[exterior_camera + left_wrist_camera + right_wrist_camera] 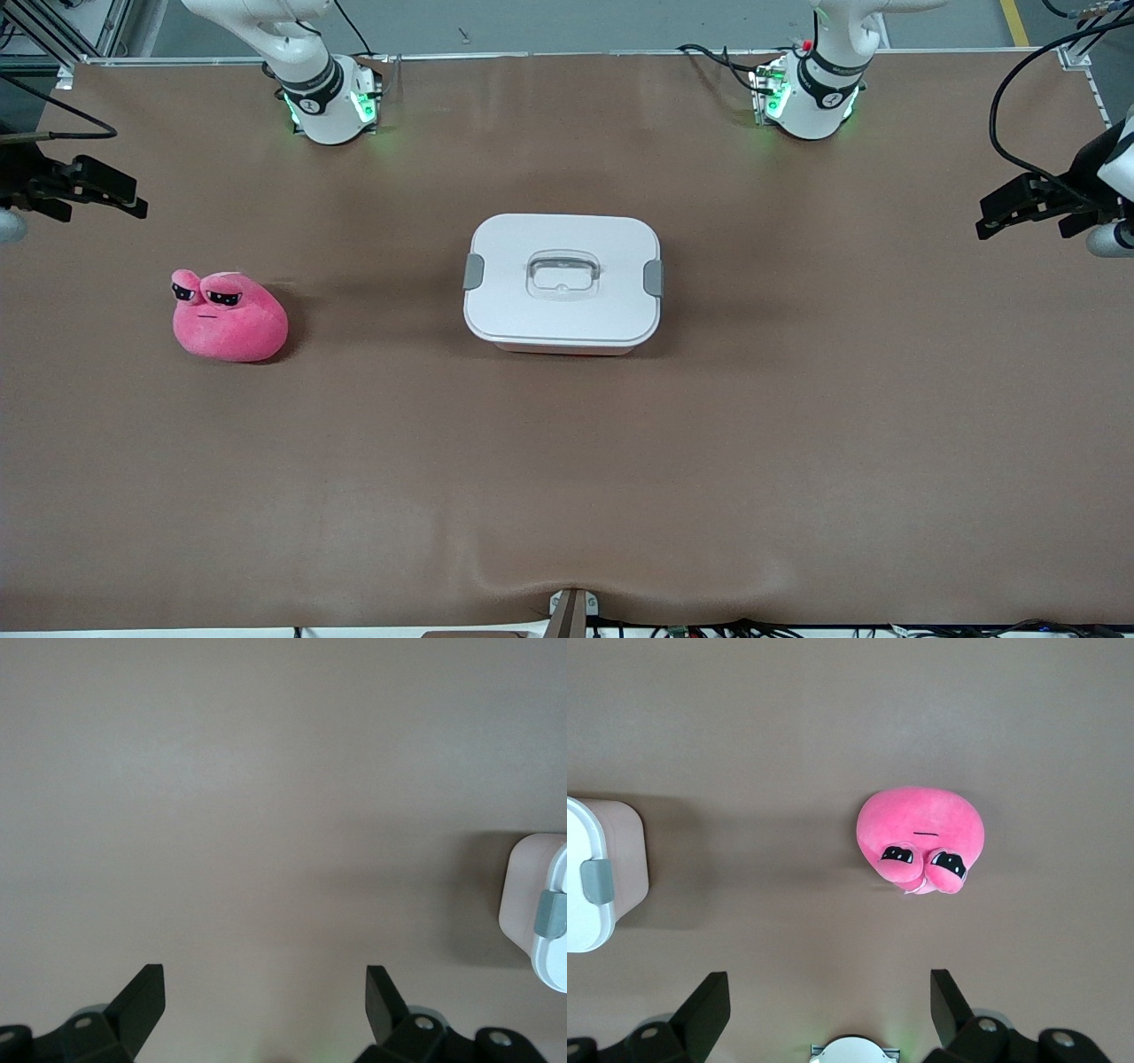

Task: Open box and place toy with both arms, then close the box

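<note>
The box point(563, 283) stands mid-table, its white lid shut, with a clear handle point(563, 273) and a grey clip point(474, 272) at each end. The pink plush toy point(229, 316) lies on the table toward the right arm's end, apart from the box. My right gripper point(133, 206) hangs open over the table edge at that end, and its wrist view shows the toy point(921, 835) and one end of the box point(620, 859). My left gripper point(988, 221) hangs open over the left arm's end. Its wrist view catches the box's end point(518, 895). Neither gripper point(265, 979) point(829, 985) holds anything.
A brown mat point(567, 461) covers the table. The two arm bases point(332, 102) point(808, 97) stand along the edge farthest from the front camera. A small camera mount point(571, 611) sits at the nearest edge. Black cables point(1010, 115) loop at the left arm's end.
</note>
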Tool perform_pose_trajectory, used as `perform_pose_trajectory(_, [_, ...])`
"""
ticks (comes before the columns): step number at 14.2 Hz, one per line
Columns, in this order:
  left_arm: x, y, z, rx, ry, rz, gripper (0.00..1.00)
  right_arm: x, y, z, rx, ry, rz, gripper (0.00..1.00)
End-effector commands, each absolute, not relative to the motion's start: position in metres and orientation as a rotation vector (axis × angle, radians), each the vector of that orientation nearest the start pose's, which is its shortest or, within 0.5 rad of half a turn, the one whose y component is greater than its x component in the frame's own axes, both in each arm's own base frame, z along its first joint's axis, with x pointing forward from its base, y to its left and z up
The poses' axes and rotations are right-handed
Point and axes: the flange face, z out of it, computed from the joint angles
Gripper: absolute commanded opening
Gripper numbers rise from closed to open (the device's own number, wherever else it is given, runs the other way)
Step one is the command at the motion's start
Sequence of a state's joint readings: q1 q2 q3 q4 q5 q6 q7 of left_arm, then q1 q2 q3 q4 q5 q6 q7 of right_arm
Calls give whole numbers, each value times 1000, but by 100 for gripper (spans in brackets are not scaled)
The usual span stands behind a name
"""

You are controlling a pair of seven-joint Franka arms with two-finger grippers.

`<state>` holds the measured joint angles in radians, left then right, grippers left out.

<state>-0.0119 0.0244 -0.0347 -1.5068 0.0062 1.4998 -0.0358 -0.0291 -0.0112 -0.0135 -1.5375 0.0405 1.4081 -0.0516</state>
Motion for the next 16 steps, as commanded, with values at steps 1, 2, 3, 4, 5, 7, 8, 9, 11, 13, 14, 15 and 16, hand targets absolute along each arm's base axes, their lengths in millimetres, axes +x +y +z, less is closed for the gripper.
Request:
perform_pose_trajectory(1, [554, -24, 639, -3129, 37, 40, 100, 531, -17, 637, -3109, -6, 173, 100])
perform_pose_trajectory(2, [554, -23, 639, -3130, 35, 40, 100, 530, -18, 638, -3109, -2, 173, 100])
perform_pose_trajectory(3, [555, -23, 639, -3132, 33, 38, 100, 531, -19, 637, -3109, 1, 175, 100])
perform_pose_trajectory(4, [555, -20, 641, -3134, 11, 33, 100, 530, -19, 638, -3109, 1, 173, 100])
perform_pose_trajectory(5, [556, -20, 641, -3134, 6, 33, 100, 530, -19, 638, -3109, 1, 173, 100])
perform_pose_trajectory(7, [556, -22, 640, -3125, 13, 35, 100, 530, -19, 638, -3109, -2, 173, 100])
perform_pose_trajectory(8, [556, -23, 639, -3126, 13, 37, 100, 531, -19, 637, -3109, -2, 175, 100])
perform_pose_trajectory(9, [558, -24, 636, -3134, 11, 45, 100, 531, -19, 637, -3109, -2, 175, 100])
perform_pose_trajectory(11, [560, -22, 633, -3134, 26, 55, 100, 530, -18, 638, -3109, -4, 173, 100])
perform_pose_trajectory(13, [565, -19, 628, -3131, 26, 67, 100, 531, -17, 637, -3108, -7, 177, 100])
perform_pose_trajectory(14, [566, -16, 628, -3135, 12, 67, 100, 531, -16, 635, -3107, -9, 182, 100])
perform_pose_trajectory(15, [568, -12, 624, -3129, 2, 76, 100, 531, -15, 632, -3106, -14, 192, 100])
perform_pose_trajectory(16, [568, -11, 624, -3124, 1, 76, 100, 531, -10, 630, -3105, -49, 199, 100])
